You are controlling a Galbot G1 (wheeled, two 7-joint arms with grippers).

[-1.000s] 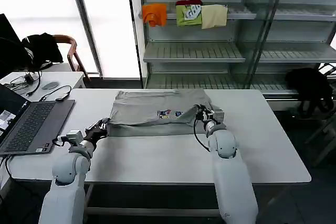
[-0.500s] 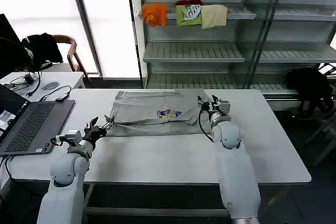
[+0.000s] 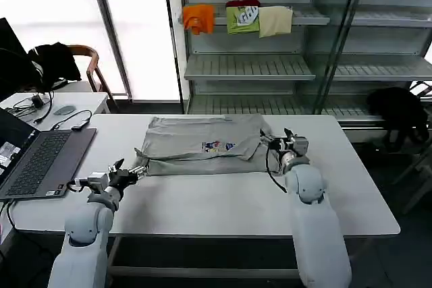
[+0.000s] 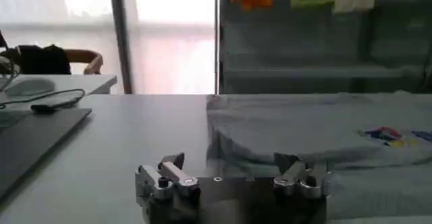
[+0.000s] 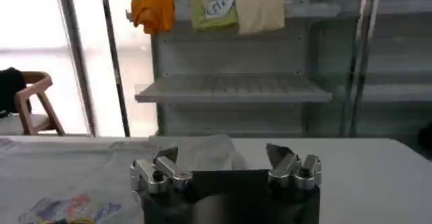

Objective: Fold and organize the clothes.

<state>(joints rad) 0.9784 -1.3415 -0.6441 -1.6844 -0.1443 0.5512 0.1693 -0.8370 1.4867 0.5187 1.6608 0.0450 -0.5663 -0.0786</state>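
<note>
As the head view lays it out, a light grey shirt (image 3: 202, 145) lies flat on the white counter (image 3: 223, 200), set toward the far side and folded into a broad band, its small multicoloured chest print (image 3: 218, 146) facing up near the middle; the near hem sits doubled over, which suggests a lengthwise fold is made and the cloth is spread ready for the next one. The left hand (image 3: 127, 173) hovers low just off the shirt's near left corner, fingers spread and holding nothing; the right hand (image 3: 282, 141) sits just beside the shirt's right edge, where the fabric bunches slightly, also spread and holding nothing. Placement at opposite ends reads as staging for a two-sided pick-up. A laptop (image 3: 37, 160) rests at the counter's left edge, well apart from the cloth; orange, green and cream garments (image 3: 237, 18) sit on a shelf behind. Left wrist view: the left hand (image 4: 233, 173), jaws wide apart and unloaded, points at the shirt (image 4: 317, 127), whose rounded folded edge lies just ahead on the counter (image 4: 135, 131); the print (image 4: 395, 135) shows farther off. Right wrist view: the right hand (image 5: 226, 166), jaws apart and bare, stands over the counter with a raised hump of the shirt (image 5: 202, 152) just beyond and between its fingers, and the print (image 5: 67, 210) near the frame's corner.
</note>
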